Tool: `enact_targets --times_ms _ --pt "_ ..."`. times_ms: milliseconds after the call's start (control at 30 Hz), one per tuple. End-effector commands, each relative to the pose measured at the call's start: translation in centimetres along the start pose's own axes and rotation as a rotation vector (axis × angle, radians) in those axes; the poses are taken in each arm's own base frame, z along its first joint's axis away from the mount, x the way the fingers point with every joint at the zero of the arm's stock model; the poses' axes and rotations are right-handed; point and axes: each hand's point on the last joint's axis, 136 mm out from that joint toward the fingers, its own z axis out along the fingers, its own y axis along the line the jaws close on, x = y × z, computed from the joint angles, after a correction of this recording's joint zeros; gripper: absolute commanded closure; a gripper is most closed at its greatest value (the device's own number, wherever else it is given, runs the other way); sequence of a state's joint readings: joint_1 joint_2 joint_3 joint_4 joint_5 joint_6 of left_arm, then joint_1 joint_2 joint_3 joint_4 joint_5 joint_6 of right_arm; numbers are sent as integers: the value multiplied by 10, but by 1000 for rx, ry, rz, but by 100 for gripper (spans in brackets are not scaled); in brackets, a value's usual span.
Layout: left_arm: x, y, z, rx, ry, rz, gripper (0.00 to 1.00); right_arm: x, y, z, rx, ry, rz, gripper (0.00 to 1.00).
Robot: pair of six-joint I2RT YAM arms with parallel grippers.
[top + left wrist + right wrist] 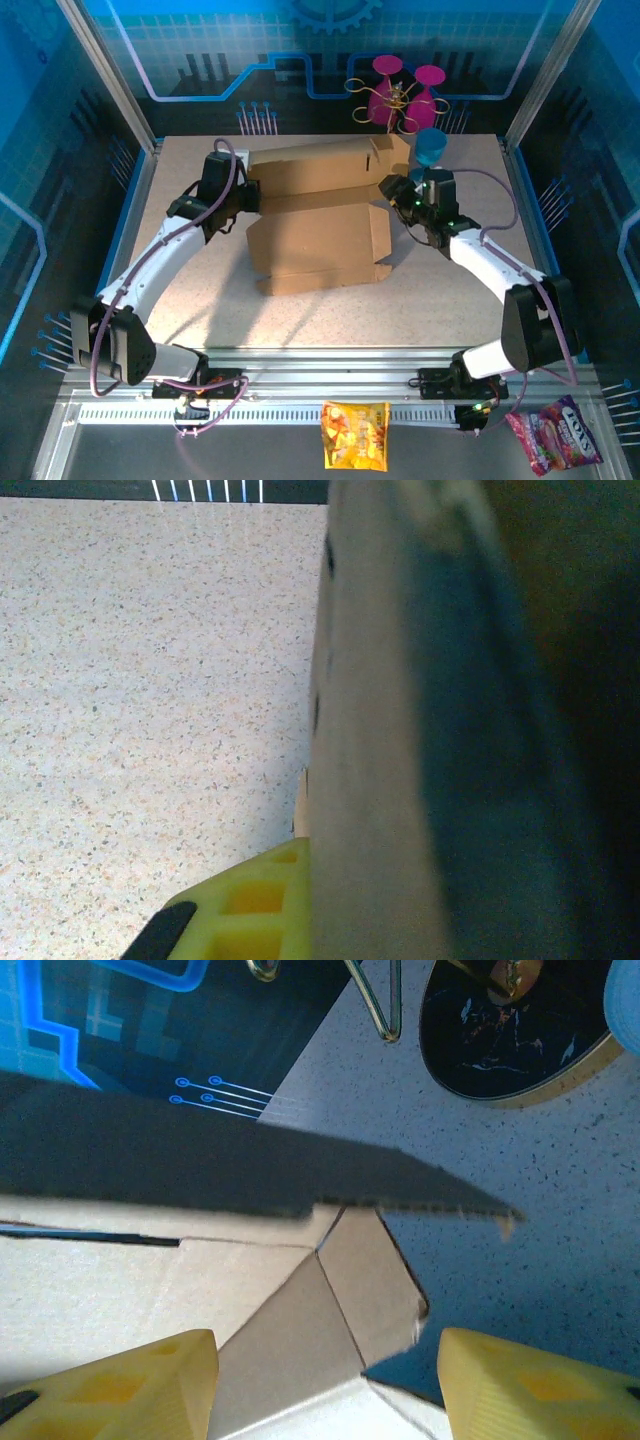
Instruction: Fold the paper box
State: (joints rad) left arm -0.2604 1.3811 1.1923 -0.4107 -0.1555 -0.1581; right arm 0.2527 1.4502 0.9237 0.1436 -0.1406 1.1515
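The paper box point(315, 235) is a brown cardboard sheet, partly raised, in the middle of the table, with one long panel standing at the back and a flap lying at the front. My left gripper point(246, 196) is at the box's left end. In the left wrist view a cardboard wall point(370, 780) runs up between the jaws with one yellow finger point(255, 895) pressed flat against it; the other finger is hidden behind the wall. My right gripper point(396, 190) is at the box's right end, open, its yellow fingers wide apart on either side of a corner flap point(375, 1270).
Pink goblets point(400, 90) and a blue one point(431, 146) stand at the back right, close behind the right gripper; a dark round base point(510, 1030) shows there. A yellow snack bag point(355, 435) and a purple one point(555, 435) lie in front of the arm bases.
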Motion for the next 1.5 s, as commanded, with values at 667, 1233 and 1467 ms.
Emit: enact_targets --times_ms 667,1233,1467 --pt "-14 -6 -10 58 -7 -25 100 -9 -2 -9 -49 -50 -94 28" --pt "-15 -8 -12 71 2 -26 100 6 63 3 -214 2 -115 33" --pt "-16 -10 -12 78 -1 -37 100 29 62 12 -200 58 -108 37"
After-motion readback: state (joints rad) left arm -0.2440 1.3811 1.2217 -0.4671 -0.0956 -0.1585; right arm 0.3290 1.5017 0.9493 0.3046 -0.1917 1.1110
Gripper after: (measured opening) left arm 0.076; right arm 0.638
